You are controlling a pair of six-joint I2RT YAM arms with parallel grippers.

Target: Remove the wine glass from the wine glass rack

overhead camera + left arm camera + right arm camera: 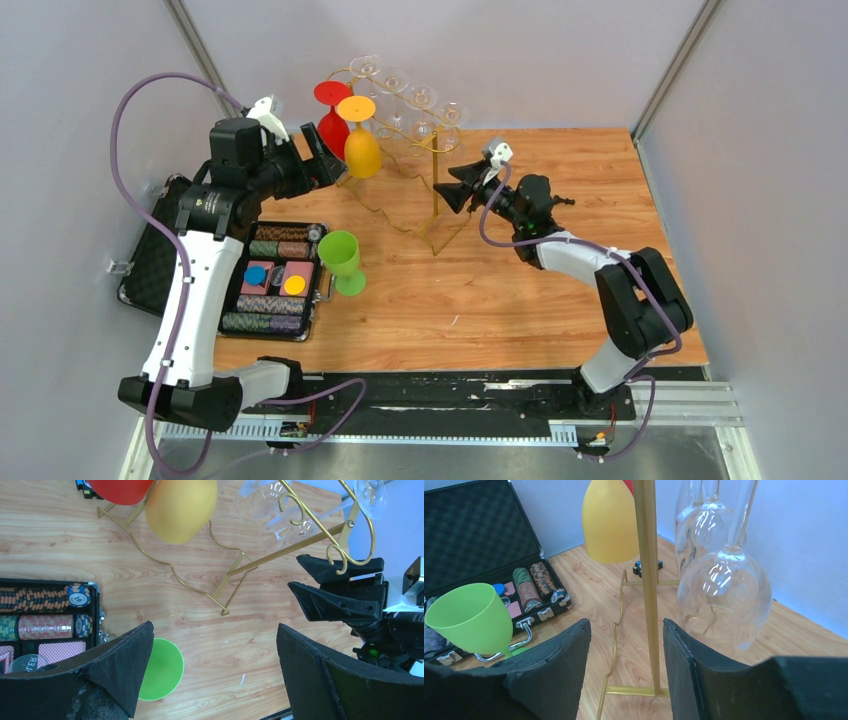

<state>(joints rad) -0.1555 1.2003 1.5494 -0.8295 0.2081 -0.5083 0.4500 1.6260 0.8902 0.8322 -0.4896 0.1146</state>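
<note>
While yellow wine glass [361, 150] hung bowl-down from wine glass rack [437, 232], foot caught in curled arm up top, we noted left gripper [215, 627] just beside bowl, fingers spread wide, holding nothing. Right gripper [625, 625] faced central post, fingers partly apart, clamped on nothing. We judged glass light, rigid, smooth, slippery. Clear glasses [723, 595] alongside looked fragile. Best hold: across bowl or stem, then slide foot out along arm. Thin rack could tip.
</note>
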